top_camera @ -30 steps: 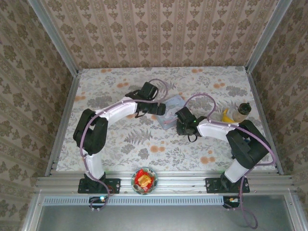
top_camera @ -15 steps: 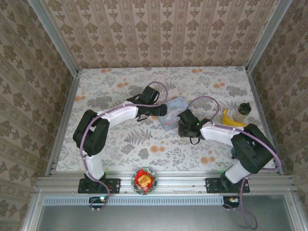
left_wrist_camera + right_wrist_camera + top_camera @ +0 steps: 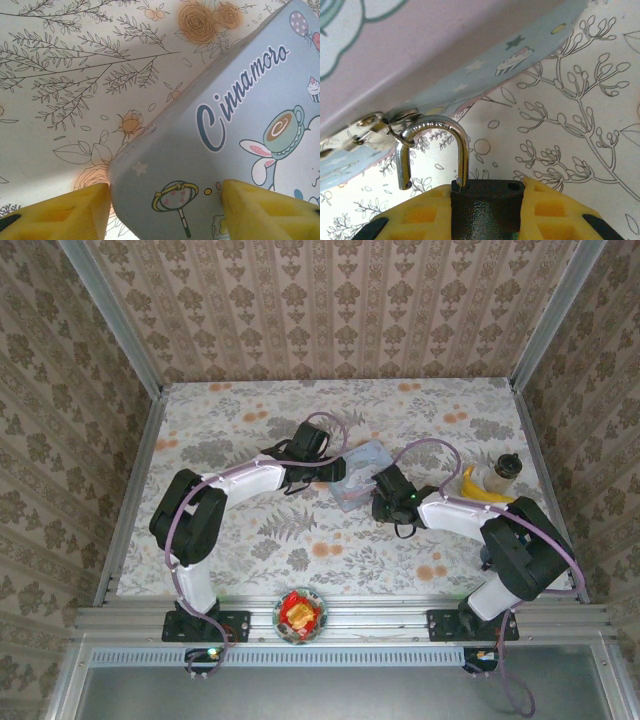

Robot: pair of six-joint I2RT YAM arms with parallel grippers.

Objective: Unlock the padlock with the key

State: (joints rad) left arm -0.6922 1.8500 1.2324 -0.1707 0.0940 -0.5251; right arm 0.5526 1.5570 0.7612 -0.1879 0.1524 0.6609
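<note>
1. At the near edge of the table [image 3: 250, 530], between the two arm bases: a small bowl [image 3: 300, 613] with something red and yellow inside, well apart from the work.
2. Further in, right of centre: the right gripper [image 3: 487, 194], clamped on the padlock [image 3: 486, 216], with the dark body pinched between yellow fingers and the top facing the tin.
3. Just beyond the body: the shackle [image 3: 440, 131], hooked through a small ring on the hasp [image 3: 375, 125] at the near edge of the pale blue tin [image 3: 225, 125]. One leg seated in the body, the other hanging free beside it, clear of its hole. By that look, already sprung open.
4. As for the key: cannot tell where, the keyway side of the body being hidden behind the fingers.
5. Beyond the padlock: the tin itself, lying on the table between the two grippers.
6. At the tin's far-left corner: the left gripper [image 3: 165, 192], fingers astride the corner, one right against the side wall, the other over the printed lid. Not yet clamped, merely straddling.
7. Off to the right, near the wall: a banana [image 3: 468, 483] and a bottle [image 3: 503, 472], untouched.
8. Step in hand, as a judgement: unlocking apparently done, steadying the tin for unhooking. Next: brace the tin with the left, then rotate the padlock so the free leg backs out of the ring. Avoid a straight pull, likely to drag the tin.
</note>
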